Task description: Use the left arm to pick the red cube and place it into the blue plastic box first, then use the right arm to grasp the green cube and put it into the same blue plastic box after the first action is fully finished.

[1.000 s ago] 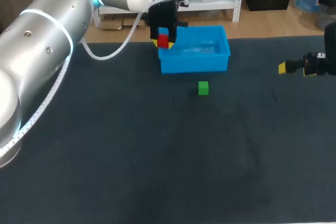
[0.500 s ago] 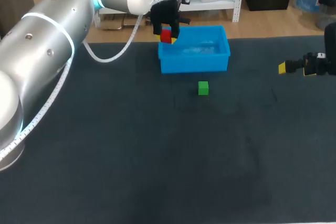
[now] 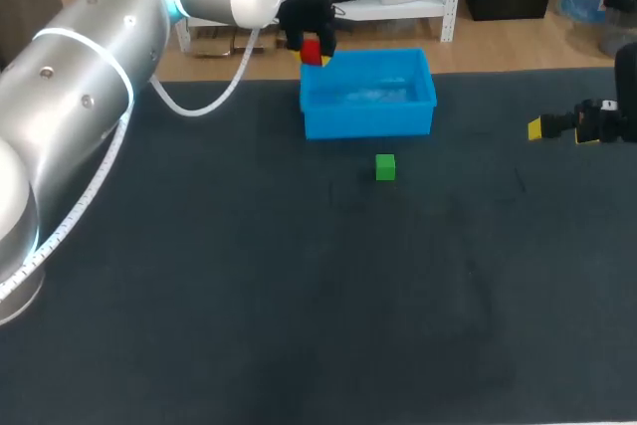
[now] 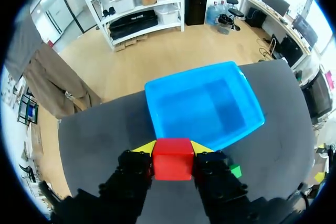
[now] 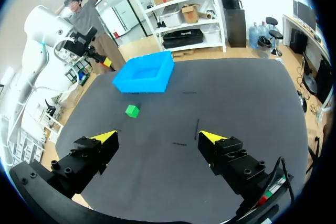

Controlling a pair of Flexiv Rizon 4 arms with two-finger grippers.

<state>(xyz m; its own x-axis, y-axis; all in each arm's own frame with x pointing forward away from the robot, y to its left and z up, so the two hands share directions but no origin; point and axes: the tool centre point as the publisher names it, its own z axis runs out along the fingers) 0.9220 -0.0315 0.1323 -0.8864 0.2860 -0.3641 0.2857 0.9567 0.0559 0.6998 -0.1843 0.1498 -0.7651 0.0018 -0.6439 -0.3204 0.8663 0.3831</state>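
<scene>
Up by the left end of the blue plastic box [image 3: 368,121], the left gripper [image 3: 312,50] was clamped on the red cube [image 4: 172,159]. Probably best to carry it over the middle and lower before letting go, so it wouldn't bounce out. Off to the side, the right gripper [image 5: 160,137] sat open, well apart from the green cube [image 3: 385,167].

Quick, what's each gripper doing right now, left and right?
Left gripper: shut on the red cube.
Right gripper: open, holding nothing.

Silver arm [image 3: 90,97], black yellow-tipped gripper [image 4: 173,148]
</scene>
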